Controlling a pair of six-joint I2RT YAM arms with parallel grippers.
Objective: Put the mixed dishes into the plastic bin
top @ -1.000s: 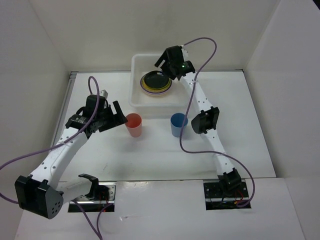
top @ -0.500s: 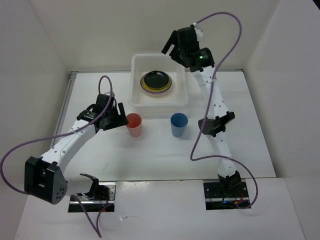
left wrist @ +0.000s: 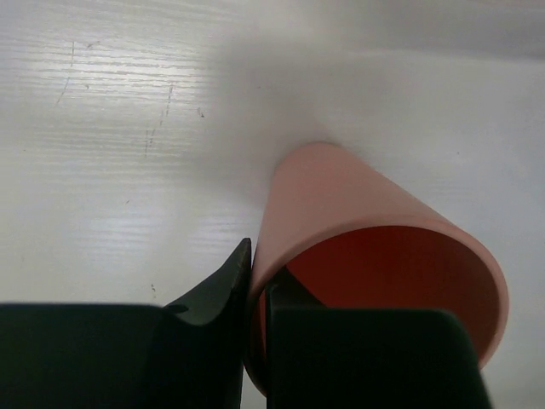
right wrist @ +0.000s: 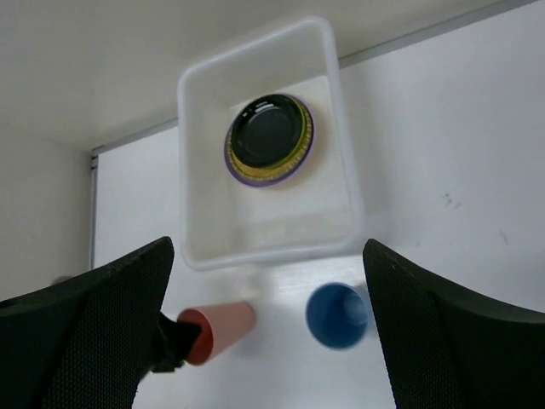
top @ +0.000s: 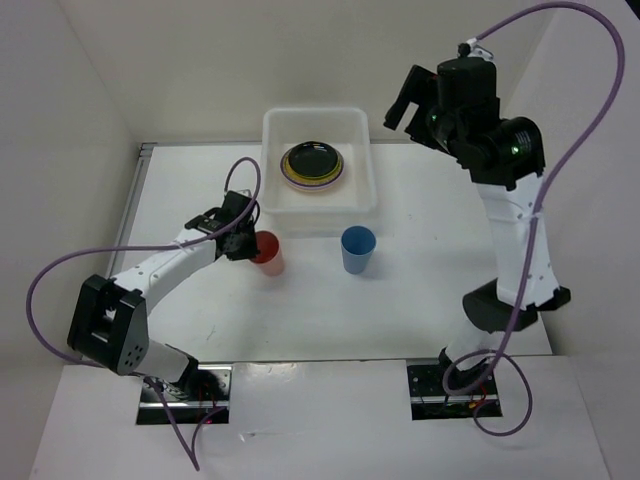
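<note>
Gripping the red cup (top: 268,252) by its rim, left fingers (left wrist: 213,290) hold it upright; right fingers (right wrist: 94,341) apart.

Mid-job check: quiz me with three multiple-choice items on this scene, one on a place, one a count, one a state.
1. Relative to the translucent white plastic bin, the blue plastic cup is: A inside it; B on the table in front of it; C under it.
2. Cups outside the bin: A none; B one; C two.
3. The left hand is: A shut on the red plastic cup's wall; B open above the bin; C out of view.
Key: 1 B, it stands on bare table; 2 C, red and blue; 3 A, the cup wall is clamped in it.
</note>
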